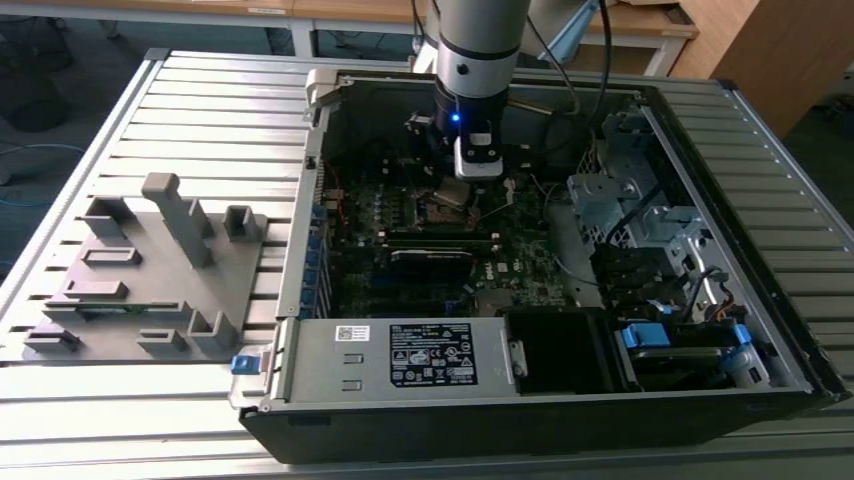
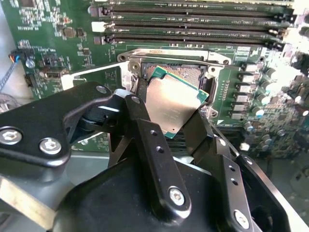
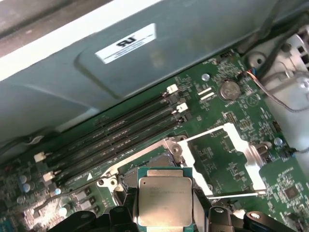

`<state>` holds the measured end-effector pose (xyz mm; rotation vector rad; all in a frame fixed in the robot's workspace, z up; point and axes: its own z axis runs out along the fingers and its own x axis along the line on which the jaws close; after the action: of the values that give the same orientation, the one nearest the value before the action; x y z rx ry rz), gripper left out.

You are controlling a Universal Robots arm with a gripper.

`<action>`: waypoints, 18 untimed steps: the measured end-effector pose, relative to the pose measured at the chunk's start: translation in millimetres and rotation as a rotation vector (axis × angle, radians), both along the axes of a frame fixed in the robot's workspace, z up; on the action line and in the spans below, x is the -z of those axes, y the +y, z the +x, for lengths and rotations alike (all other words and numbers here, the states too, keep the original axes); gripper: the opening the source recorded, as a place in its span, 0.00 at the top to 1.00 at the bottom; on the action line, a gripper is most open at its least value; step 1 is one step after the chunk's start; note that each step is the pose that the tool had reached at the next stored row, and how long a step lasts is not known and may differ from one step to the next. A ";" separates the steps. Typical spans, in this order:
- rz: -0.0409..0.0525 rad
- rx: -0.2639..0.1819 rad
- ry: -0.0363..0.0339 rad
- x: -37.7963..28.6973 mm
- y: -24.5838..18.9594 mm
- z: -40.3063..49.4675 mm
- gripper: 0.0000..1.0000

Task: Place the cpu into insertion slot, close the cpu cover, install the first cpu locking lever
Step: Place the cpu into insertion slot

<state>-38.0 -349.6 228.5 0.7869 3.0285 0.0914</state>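
Slatted metal table (image 1: pixel 200 110); wooden desks (image 1: pixel 334 10) behind; wooden cabinet (image 1: pixel 774 50); grey floor (image 1: pixel 80 50).

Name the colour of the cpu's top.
The cpu is dull silver-grey on top; best in first wrist view.

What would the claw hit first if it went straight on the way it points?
Most likely the open socket. The claw grips the chip just over it, with the cover swung aside. The chip would touch before the claw itself; how much gap remains is unclear.
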 end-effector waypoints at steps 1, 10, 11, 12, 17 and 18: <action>0.0001 0.018 -0.0001 0.1 0.0 0.0 0.46; -0.0002 0.181 0.0001 0.5 0.0 0.0 0.46; -0.0001 0.200 0.0001 0.6 0.0 0.0 0.46; -0.0001 0.219 0.0001 0.7 0.0 0.0 0.46; -0.0001 0.309 0.0001 1.1 0.0 0.0 0.46; -0.0001 0.327 0.0001 1.2 0.0 0.0 0.46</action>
<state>-37.9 -349.6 227.4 1.2652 2.8518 0.0869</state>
